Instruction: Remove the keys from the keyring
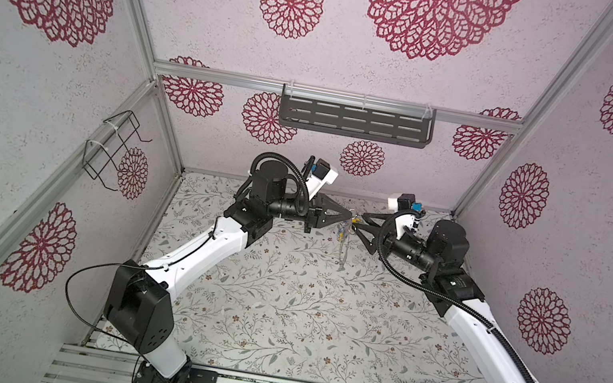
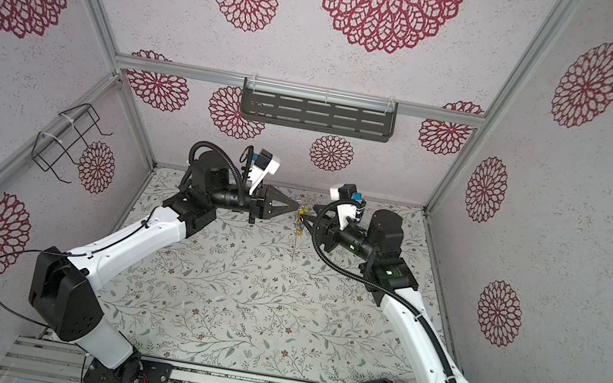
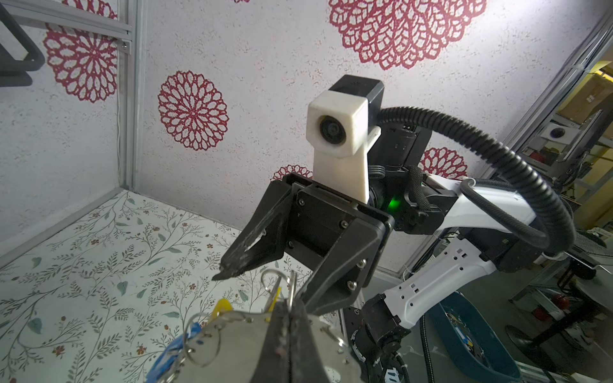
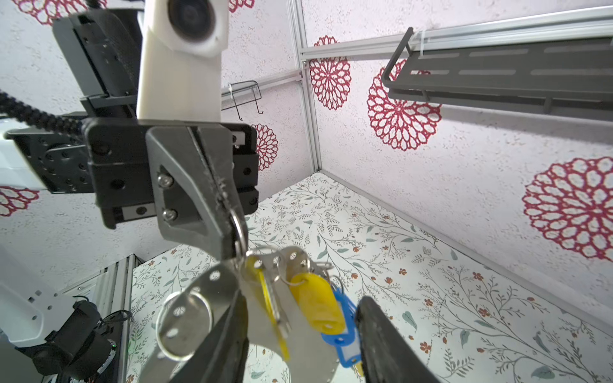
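Step in hand, judged: seating on one key. Brace flat grey metal ring-shaped keyring point(image 4: 195, 298) steady from the left, aloft above floral-print surface point(image 1: 278, 301); close on yellow oblong plastic key point(image 4: 315, 305) alone, clear of blue key point(image 4: 345, 341) beside it. At left gripper point(image 4: 229, 243): clamped shut on keyring rim. At right gripper point(image 3: 262, 287): jaws well apart, straddling both keys, gripping nothing.

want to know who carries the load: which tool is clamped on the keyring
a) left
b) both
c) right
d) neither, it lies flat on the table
a: the left tool is shut on the rim of the keyring, while the right tool stands open with its fingers on either side of the keys.
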